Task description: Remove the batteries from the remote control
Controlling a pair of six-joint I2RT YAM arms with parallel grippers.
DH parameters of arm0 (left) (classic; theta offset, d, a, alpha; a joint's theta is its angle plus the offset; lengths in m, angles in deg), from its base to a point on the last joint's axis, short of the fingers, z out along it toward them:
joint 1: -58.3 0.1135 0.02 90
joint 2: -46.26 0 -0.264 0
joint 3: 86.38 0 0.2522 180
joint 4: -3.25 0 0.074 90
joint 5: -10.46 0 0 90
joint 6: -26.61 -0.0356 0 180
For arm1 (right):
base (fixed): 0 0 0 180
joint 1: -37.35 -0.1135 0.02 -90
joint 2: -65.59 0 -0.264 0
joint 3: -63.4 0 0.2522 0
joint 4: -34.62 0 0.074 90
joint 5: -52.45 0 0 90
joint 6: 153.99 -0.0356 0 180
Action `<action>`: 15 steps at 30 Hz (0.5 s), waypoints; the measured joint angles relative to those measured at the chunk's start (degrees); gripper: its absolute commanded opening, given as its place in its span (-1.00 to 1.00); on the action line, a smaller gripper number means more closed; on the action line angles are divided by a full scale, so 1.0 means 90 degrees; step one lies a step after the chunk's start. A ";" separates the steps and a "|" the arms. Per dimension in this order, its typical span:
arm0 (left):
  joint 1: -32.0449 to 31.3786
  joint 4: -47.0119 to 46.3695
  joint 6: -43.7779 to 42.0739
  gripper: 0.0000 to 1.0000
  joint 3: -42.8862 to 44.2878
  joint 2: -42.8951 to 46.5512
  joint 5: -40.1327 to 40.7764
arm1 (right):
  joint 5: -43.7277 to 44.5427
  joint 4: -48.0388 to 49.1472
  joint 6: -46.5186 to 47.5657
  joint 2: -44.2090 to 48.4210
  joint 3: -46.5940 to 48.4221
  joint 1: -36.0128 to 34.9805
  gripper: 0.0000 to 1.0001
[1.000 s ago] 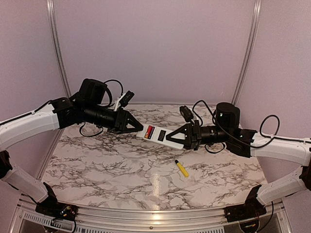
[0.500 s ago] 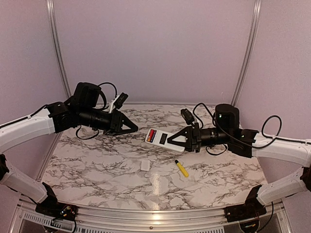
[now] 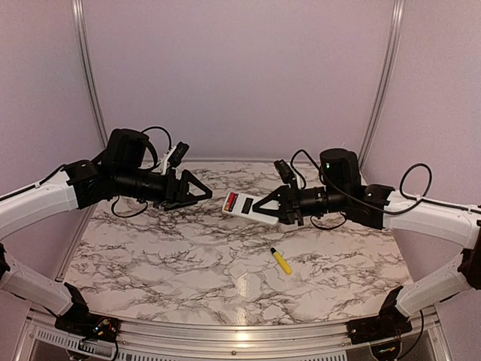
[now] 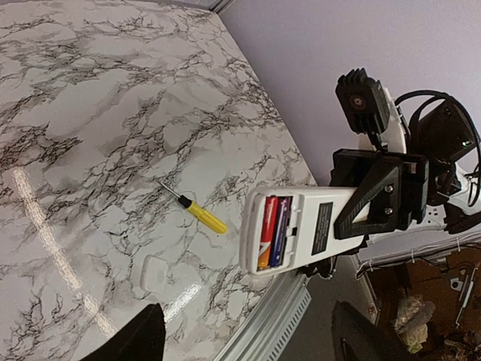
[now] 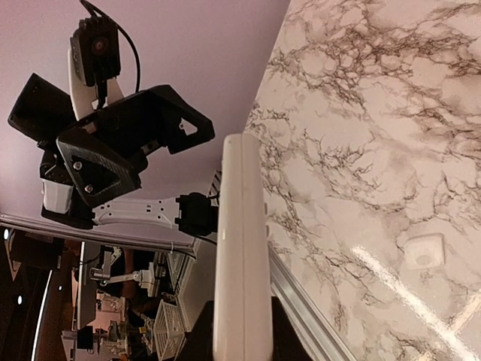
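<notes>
Two batteries (image 4: 273, 232) could spill and roll across the bench (image 3: 150, 248) if the left claw (image 3: 204, 194), gaping empty beside the remote (image 3: 242, 204), prods clumsily: the right claw (image 3: 263, 207) pinches only its other end, aloft toward the far edge. One red, one dark, they lie snug in the white remote's uncovered bay.

The grey-veined marble-patterned tabletop (image 3: 150, 248) is smooth and glossy. The slim white rectangular remote control (image 4: 304, 209) is smooth matt plastic; its red and dark cylindrical batteries (image 4: 273, 232) look shiny. The small yellow-handled screwdriver (image 4: 204, 216) shows glossy plastic.
</notes>
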 measured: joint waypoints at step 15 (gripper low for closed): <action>0.0000 -0.0942 0.0571 0.72 0.0078 0.0447 0.0219 | 0.1792 0.0988 -0.1236 -0.0491 0.1069 0.0000 -1.00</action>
